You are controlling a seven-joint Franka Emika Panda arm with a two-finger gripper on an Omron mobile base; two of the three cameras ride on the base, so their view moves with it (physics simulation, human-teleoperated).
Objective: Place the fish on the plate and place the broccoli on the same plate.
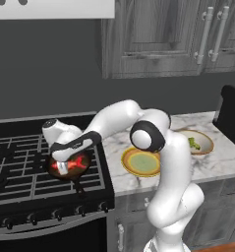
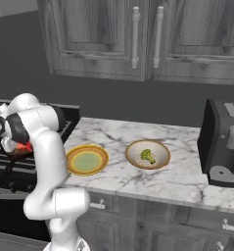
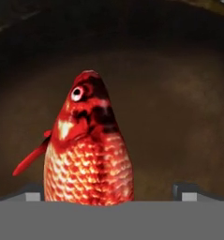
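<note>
The red-orange fish (image 3: 87, 154) lies in the dark brown frying pan (image 1: 54, 171) on the stove; in the left base view the fish (image 1: 78, 161) shows beside the hand. My gripper (image 3: 111, 193) is down in the pan and open, one finger on each side of the fish, with a gap on the right side. From the left base view, my gripper (image 1: 63, 168) reaches left over the pan. The plate (image 1: 130, 166), yellow-orange rimmed with a pale green centre, sits bare on the marble counter just right of the stove. The broccoli (image 2: 147, 156) rests in a tan bowl (image 2: 134, 148) right of the plate (image 2: 102, 153).
The black stove (image 1: 20, 170) with its grates fills the left. A dark appliance (image 2: 221, 142) stands at the counter's right end. Grey wall cabinets (image 2: 138, 39) hang above the counter. My own arm arches between pan and plate.
</note>
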